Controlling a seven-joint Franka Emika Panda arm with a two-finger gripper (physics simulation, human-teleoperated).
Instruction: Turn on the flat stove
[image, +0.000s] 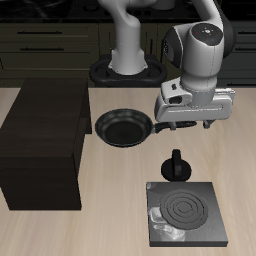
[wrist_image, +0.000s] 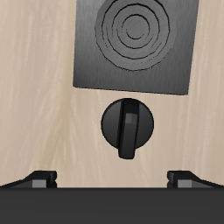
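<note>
The flat stove is a thin dark-grey square slab near the table's front edge, with a ringed round burner on top. Just off its back edge stands a small round black knob with a bar across it. The wrist view shows the same slab and knob from above. My gripper hangs well above the knob and a little farther back, touching nothing. Its fingertips stand wide apart around empty air, so the gripper is open.
A round black frying pan with a handle lies farther back, beside the gripper. A big dark wooden box stands on the table at the other side from the stove.
</note>
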